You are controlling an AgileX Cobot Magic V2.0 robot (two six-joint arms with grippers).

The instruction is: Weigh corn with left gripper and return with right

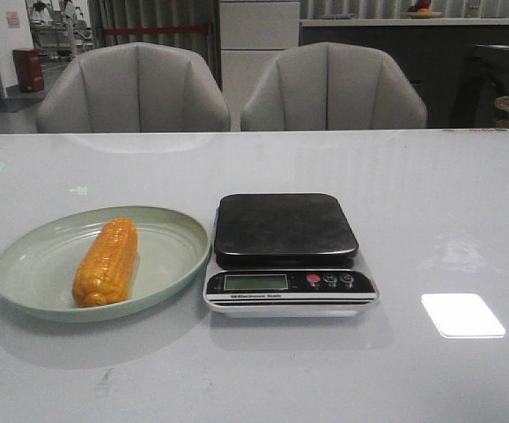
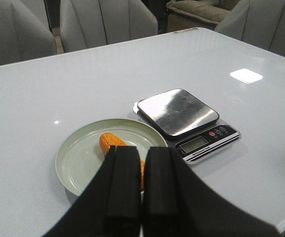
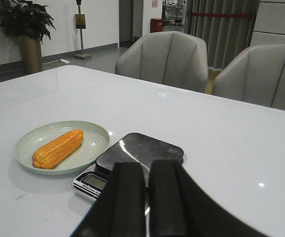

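The corn (image 1: 106,262) lies on its side in my pale green plate (image 1: 25,264), its length running from the near rim toward the far side, at about the plate's middle in the front view. The plate sits on the white table (image 1: 431,220), and its right rim comes just beside the kitchen scale (image 1: 286,254), whose dark weighing platform carries nothing. The scale's display and three small buttons face the near table edge.

My left gripper (image 2: 134,197) hangs above and short of the plate, well apart from the cob. Its two black fingers (image 2: 124,187) stand close together with only a thin slit between them, holding nothing. From that wrist the corn (image 2: 114,143) shows just past the fingertips, partly hidden behind them, with the plate (image 2: 78,158) around it and the scale (image 2: 187,118) off to the side.

My right gripper (image 3: 144,202) also hangs clear of everything, its fingers (image 3: 127,197) nearly together and empty. Beyond its tips lies the scale (image 3: 137,155), and farther off to one side the plate (image 3: 29,148) with the corn (image 3: 57,148) resting in it, well apart from this gripper.

Neither arm shows in the front view.
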